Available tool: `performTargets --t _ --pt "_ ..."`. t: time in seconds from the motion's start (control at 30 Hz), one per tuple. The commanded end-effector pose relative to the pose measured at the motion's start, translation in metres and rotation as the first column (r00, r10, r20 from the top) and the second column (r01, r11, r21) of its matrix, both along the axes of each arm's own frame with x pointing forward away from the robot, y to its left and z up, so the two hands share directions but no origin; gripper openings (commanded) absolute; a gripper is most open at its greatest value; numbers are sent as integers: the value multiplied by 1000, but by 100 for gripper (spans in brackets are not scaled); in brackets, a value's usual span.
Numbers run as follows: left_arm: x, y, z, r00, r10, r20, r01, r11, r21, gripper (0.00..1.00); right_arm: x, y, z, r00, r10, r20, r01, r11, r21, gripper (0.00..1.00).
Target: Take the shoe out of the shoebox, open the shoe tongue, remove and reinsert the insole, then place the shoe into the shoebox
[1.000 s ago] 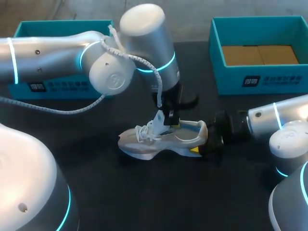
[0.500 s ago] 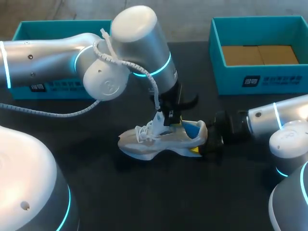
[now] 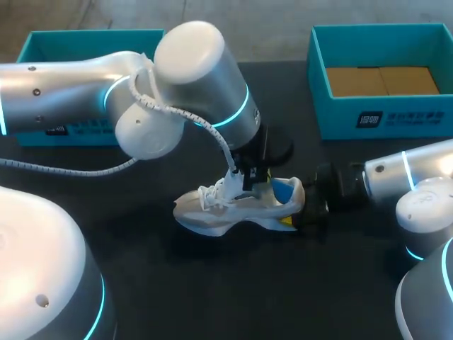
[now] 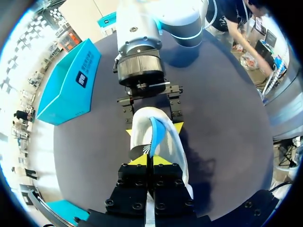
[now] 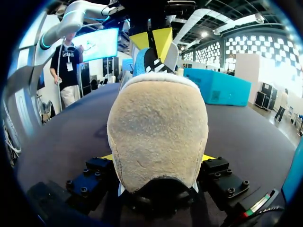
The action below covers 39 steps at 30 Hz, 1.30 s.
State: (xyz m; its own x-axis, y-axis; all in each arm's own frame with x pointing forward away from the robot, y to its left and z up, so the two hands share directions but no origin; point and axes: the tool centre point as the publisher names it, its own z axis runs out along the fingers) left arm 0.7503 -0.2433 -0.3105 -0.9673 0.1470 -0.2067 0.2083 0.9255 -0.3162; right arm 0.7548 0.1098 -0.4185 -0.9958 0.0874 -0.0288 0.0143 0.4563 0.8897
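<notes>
While the shoe sits out on the desk, heel clamped by my right fingers, my left fingers pinch the blue insole partly out; reinserting, reboxing remain.

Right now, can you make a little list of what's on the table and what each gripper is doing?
shoe: white sneaker, upright on the black table, between the two boxes
insole: blue, partly lifted out of the shoe's opening
left gripper: shut on the insole, above the shoe
right gripper: shut on the shoe's heel, from behind
right shoebox: teal, open, brown cardboard inside
left shoebox: teal, open, partly hidden by the left arm
</notes>
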Motion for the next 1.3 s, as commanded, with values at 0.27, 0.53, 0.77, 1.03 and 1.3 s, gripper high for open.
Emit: performTargets --t 0.27,0.53,0.77,1.03,1.3 --pt "-1 -9 6 1000 -16 18 17 999 -29 0 0 2 -1 1000 -1 0 1 1000 -2 0" --pt "-2 -20 14 999 -39 27 41 998 -54 0 0 2 -1 1000 -1 0 1 1000 -2 0" --pt "-4 -21 12 999 -44 18 45 997 -59 3 0 2 -1 1000 -1 0 1 1000 -2 0" --pt "-6 -17 12 999 -31 17 32 998 -59 88 0 2 -1 1000 -1 0 1 1000 -2 0" --pt "-10 -11 13 1000 -24 17 25 998 -60 96 0 2 -1 1000 -1 0 1 1000 -2 0"
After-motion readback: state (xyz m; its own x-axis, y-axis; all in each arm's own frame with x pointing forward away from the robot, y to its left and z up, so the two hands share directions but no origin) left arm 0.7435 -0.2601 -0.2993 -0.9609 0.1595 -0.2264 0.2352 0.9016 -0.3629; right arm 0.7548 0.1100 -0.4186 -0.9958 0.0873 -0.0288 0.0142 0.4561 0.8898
